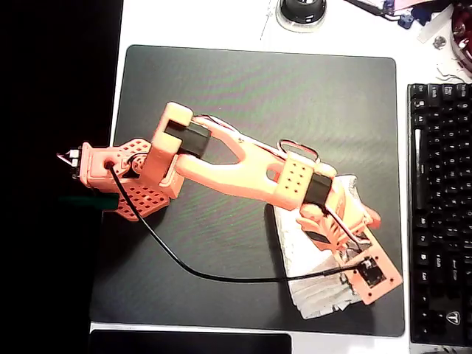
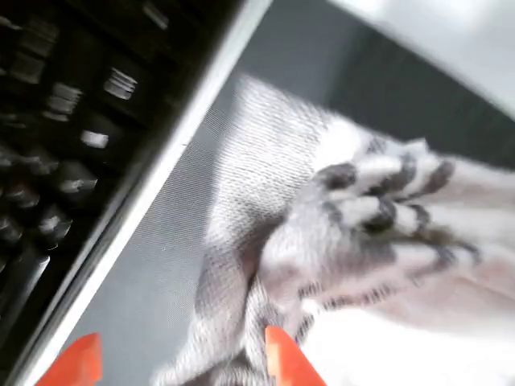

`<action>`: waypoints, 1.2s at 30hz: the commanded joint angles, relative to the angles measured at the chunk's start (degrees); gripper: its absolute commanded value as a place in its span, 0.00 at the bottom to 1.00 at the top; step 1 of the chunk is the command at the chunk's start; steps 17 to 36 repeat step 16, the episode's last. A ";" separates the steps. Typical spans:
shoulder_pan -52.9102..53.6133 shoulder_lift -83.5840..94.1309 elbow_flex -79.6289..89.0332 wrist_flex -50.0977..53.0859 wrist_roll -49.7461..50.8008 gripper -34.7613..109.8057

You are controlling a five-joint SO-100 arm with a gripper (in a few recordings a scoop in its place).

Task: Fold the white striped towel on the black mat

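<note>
The large flat matte black mat with its rounded corners takes up most of the white table under me, and my orange arm reaches across it toward the lower right of the overhead view. There the soft white towel with thin grey stripes lies on the mat as a bunched, narrow heap, close to the black keyboard but apart from it. I judge the fold as under way: the cloth is gathered and doubled on itself, not flat, and a tidy final fold is still to make.

In the wrist view, my gripper shows two orange fingertips spread apart, with crumpled striped cloth rising between and beyond them. The picture is blurred, so I cannot tell whether I actually have hold of the towel.

No containers are on the mat.
</note>
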 commanded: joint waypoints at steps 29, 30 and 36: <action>0.44 13.80 8.79 11.25 -46.41 0.43; 0.44 13.80 8.79 11.25 -46.41 0.43; 0.44 13.80 8.79 11.25 -46.41 0.43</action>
